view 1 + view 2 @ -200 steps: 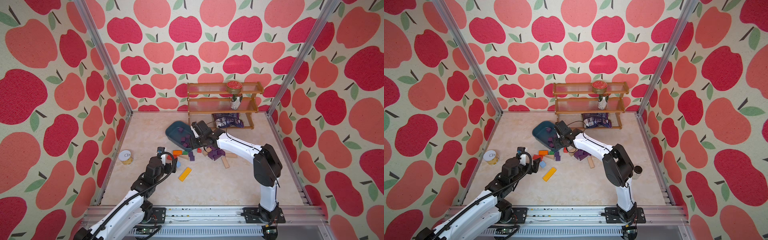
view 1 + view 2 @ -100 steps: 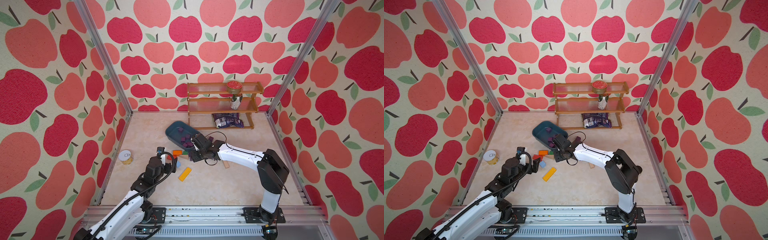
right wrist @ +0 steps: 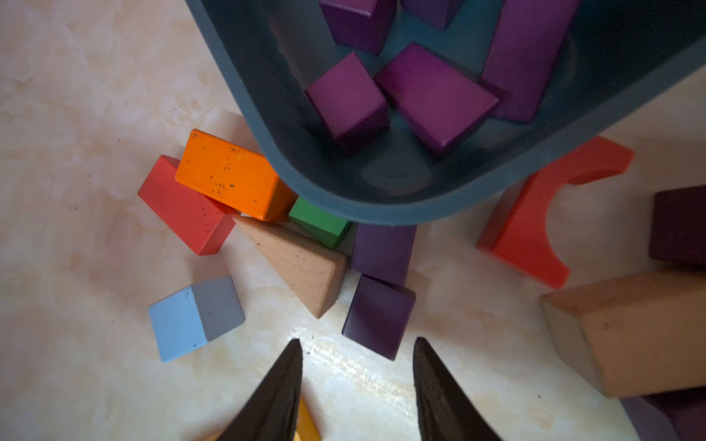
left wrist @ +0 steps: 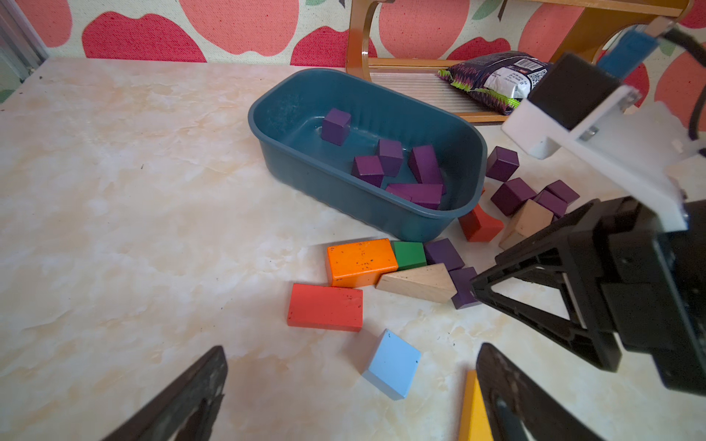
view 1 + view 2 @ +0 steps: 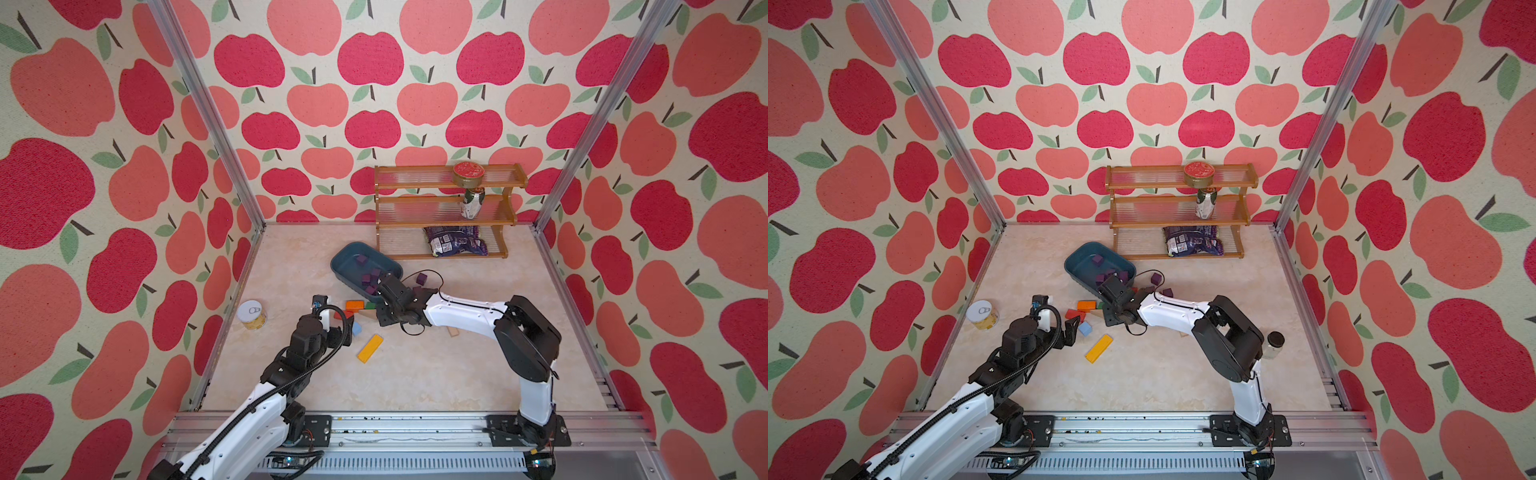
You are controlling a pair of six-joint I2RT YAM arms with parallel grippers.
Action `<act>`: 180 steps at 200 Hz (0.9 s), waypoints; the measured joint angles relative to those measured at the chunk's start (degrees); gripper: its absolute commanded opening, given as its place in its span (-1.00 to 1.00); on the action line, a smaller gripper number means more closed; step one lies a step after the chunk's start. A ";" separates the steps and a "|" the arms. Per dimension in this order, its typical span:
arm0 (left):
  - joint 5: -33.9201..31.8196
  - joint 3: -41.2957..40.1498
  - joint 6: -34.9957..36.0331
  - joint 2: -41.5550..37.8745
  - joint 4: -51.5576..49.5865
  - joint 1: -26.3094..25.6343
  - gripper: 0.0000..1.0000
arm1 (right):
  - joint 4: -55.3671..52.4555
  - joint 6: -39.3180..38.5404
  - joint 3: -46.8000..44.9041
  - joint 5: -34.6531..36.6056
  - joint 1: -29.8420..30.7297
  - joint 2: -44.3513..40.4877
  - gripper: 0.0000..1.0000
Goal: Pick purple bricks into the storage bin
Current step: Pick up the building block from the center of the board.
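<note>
**Right gripper [image 3: 357,343] low beside the storage bin [image 4: 301,168], a loose purple brick [image 3: 378,317] just ahead of its tips**

The storage bin sits on the marbled table [image 4: 114,191] in front of the wooden rack [image 5: 444,208]. Several purple bricks [image 4: 389,156] already lie inside it, most of them bunched at one end. Others are scattered on the table just outside that end [image 4: 512,194], near a red arch [image 3: 535,214] and a tan block [image 3: 630,328].

The right gripper hangs close over the table at the bin's end. Its fingers stand a modest way apart with nothing between them. The purple brick in front of them touches a second purple one (this one is partly tucked under the bin's rim) and lies beside a tan wedge [image 4: 418,282]. A green block [image 4: 409,254], an orange block [image 4: 361,261] and a red block [image 4: 324,307] crowd the same corner.

The left gripper [image 4: 351,349] is spread wide and empty, near a light-blue block [image 4: 393,362] and a yellow block [image 5: 370,348].
</note>
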 measured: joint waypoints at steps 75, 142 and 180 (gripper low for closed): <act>0.00 0.00 0.00 0.00 0.00 0.17 0.99 | 0.26 2.05 0.00 6.82 3.10 2.58 0.01; 0.00 -0.17 0.00 0.00 0.00 0.26 0.99 | 0.22 3.13 0.13 8.37 3.17 3.28 0.01; 0.00 -0.20 -0.02 0.00 0.00 0.37 0.99 | 0.22 3.65 0.13 8.13 2.45 4.35 0.01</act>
